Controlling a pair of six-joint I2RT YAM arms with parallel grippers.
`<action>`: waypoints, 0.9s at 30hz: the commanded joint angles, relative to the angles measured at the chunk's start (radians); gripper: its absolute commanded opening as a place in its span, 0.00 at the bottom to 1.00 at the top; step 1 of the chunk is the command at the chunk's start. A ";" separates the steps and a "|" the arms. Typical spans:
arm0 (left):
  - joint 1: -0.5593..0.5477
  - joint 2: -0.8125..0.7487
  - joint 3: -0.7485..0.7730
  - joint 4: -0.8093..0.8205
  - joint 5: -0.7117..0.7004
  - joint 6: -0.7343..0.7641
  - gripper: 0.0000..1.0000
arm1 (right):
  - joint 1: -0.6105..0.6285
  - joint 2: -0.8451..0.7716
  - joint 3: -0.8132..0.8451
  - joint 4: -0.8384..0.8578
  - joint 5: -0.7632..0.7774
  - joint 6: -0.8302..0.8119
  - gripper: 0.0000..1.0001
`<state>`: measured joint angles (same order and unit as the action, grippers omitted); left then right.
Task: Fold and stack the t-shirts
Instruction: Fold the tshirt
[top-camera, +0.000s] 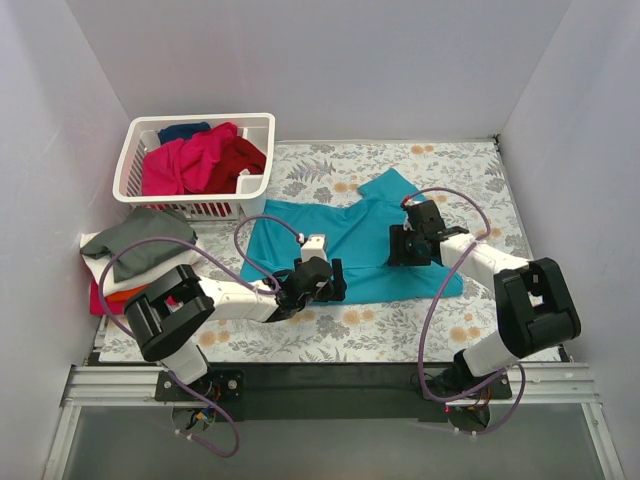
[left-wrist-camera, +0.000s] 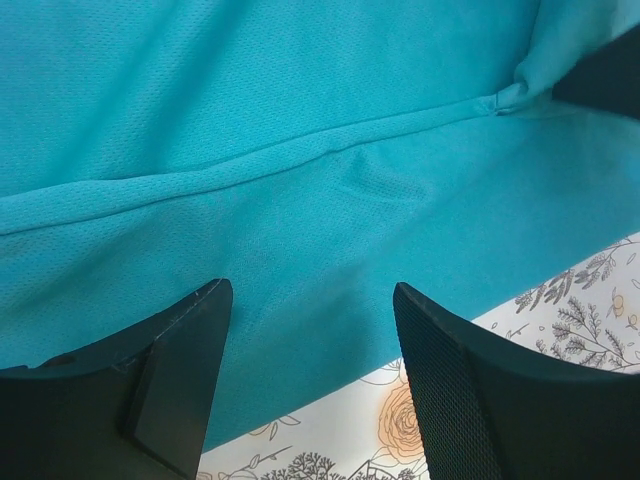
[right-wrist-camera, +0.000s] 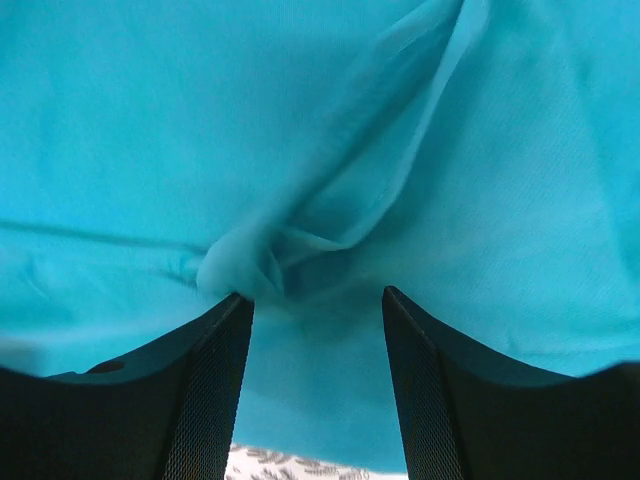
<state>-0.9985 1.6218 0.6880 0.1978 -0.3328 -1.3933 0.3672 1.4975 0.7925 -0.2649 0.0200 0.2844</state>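
A teal t-shirt (top-camera: 350, 235) lies spread on the flowered table in the top view. My left gripper (top-camera: 328, 280) is open over its near hem; in the left wrist view the teal cloth (left-wrist-camera: 300, 150) fills the frame and its hem edge runs between the fingers (left-wrist-camera: 185, 350). My right gripper (top-camera: 408, 245) is open low over the shirt's right side; in the right wrist view a bunched fold of teal cloth (right-wrist-camera: 260, 255) sits just ahead of the left fingertip. Magenta, dark red and navy shirts (top-camera: 200, 155) fill the basket. Folded grey, white and orange shirts (top-camera: 135, 250) are stacked at the left.
A white lattice basket (top-camera: 258, 125) stands at the back left. The stack of folded shirts sits at the table's left edge, in front of the basket. White walls close the table on three sides. Purple cables loop over both arms.
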 joint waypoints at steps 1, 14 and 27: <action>-0.005 -0.045 -0.041 -0.041 -0.054 -0.032 0.61 | 0.003 0.026 0.102 0.108 0.043 0.001 0.48; -0.008 -0.086 -0.050 -0.075 -0.089 -0.046 0.61 | -0.011 0.033 0.120 0.133 0.064 0.002 0.49; -0.032 -0.023 -0.041 -0.032 -0.057 -0.035 0.61 | -0.088 0.023 -0.035 0.135 0.113 0.021 0.50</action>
<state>-1.0142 1.5856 0.6521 0.1848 -0.3855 -1.4288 0.3000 1.5368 0.7788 -0.1490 0.0929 0.2951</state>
